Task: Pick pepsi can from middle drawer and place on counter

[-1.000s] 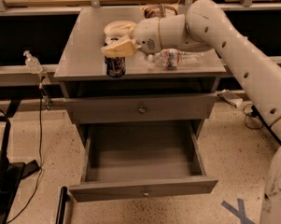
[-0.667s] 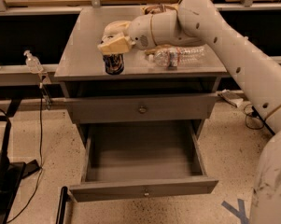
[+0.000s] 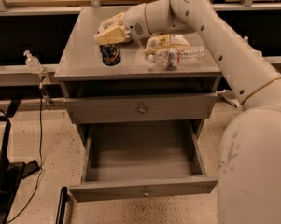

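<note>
The pepsi can [image 3: 111, 56], dark blue, stands upright over the left part of the grey counter [image 3: 84, 45], a little back from its front edge. My gripper [image 3: 111, 35] comes in from the right and sits on top of the can, shut on its upper end. I cannot tell whether the can's base touches the counter. The middle drawer [image 3: 143, 188] is pulled fully out below, and its flat bottom shows nothing inside. My arm [image 3: 210, 27] reaches across the counter from the right.
A clear water bottle [image 3: 178, 56] lies on its side on the counter right of the can, with a snack bag [image 3: 166, 41] behind it. The taller upper drawer [image 3: 141, 109] is shut. A sanitizer bottle [image 3: 32, 62] stands on a ledge at the left. Cables run over the floor at the left.
My gripper and the can have moved together a little left and further back from the counter's front edge. The drawer has stayed open.
</note>
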Controlling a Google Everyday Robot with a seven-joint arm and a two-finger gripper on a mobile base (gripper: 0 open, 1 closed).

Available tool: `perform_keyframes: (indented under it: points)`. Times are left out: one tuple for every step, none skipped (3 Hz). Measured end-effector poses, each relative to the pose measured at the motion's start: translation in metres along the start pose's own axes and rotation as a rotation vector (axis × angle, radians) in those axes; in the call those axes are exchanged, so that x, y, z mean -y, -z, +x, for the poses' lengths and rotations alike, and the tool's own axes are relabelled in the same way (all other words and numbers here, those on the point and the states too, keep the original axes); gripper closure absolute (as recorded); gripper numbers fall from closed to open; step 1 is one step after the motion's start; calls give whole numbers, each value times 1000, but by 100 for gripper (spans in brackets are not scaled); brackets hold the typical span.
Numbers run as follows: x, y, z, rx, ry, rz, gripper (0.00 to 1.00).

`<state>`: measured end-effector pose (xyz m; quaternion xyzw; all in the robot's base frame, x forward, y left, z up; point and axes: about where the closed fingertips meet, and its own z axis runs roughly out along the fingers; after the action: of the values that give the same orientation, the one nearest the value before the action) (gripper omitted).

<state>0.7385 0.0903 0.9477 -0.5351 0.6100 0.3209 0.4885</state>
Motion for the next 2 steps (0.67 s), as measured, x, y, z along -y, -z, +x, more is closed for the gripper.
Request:
perform_keyframes:
  points:
    - [9,-8,-1,38,-22,-25,100]
    - [15,-13,2,68,-46,-26,85]
